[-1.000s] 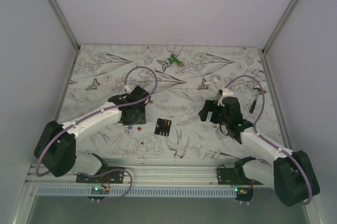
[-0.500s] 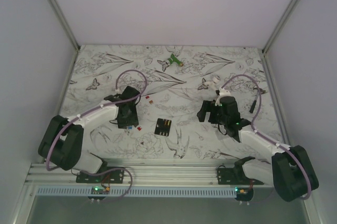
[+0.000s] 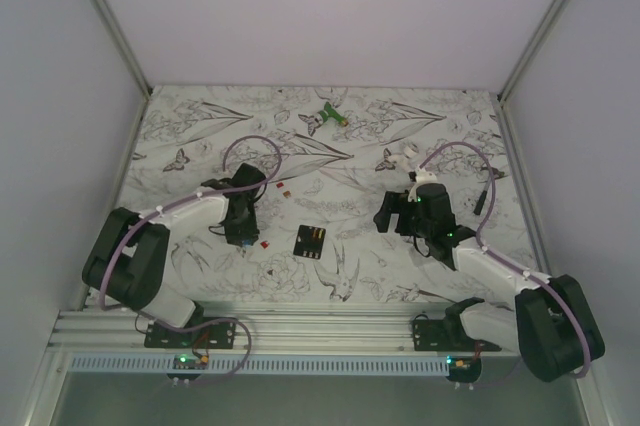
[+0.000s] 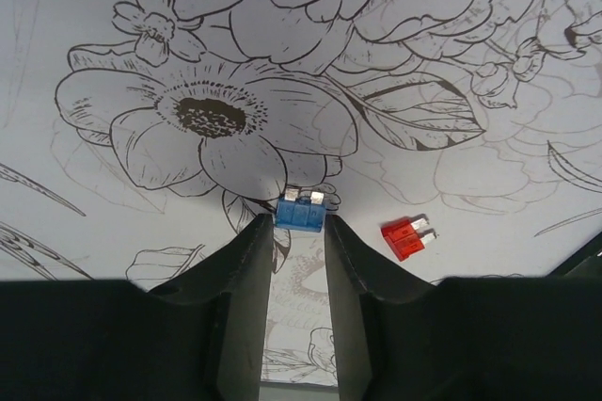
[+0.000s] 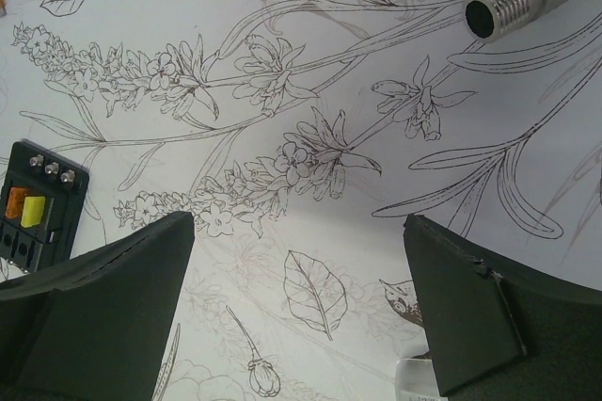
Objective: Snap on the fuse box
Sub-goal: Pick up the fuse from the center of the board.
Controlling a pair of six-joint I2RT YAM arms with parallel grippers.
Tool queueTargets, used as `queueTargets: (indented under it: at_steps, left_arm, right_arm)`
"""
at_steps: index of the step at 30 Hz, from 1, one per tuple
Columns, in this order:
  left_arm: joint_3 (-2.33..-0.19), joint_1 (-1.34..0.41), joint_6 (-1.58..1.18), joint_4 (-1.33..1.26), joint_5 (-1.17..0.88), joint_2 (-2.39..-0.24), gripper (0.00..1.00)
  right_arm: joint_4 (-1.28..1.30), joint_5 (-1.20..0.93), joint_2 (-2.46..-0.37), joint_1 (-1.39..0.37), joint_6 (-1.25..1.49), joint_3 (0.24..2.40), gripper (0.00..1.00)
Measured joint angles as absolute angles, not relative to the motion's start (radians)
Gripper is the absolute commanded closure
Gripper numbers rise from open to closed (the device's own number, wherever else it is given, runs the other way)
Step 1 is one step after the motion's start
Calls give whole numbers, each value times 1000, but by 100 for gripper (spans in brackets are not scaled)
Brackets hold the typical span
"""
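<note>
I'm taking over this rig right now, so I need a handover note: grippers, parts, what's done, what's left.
Left gripper: part open around the blue fuse, lying on the table; red fuse loose beside it.
Right gripper: open, empty, hovering.
Fuse box: flat between the arms, untouched.
Done: orange fuse and yellow fuse sit in the box.
Left: lift the blue fuse, snap it into the box; probably the red next.
</note>
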State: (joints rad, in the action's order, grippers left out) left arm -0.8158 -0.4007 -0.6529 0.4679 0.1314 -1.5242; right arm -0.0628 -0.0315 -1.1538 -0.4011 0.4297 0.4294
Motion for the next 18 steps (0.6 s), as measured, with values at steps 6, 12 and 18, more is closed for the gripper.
queueTargets:
  at_steps: [6, 12, 18]
  left_arm:
    - [-822, -395, -634, 469, 124, -1534, 72]
    - [-833, -390, -622, 472, 109, -1546, 67]
    - [-836, -386, -612, 471, 97, -1546, 64]
  right_arm:
    - [-63, -31, -1155, -402, 430, 429, 0]
    - [-63, -31, -1155, -402, 430, 429, 0]
    - [-63, -28, -1155, -402, 430, 429, 0]
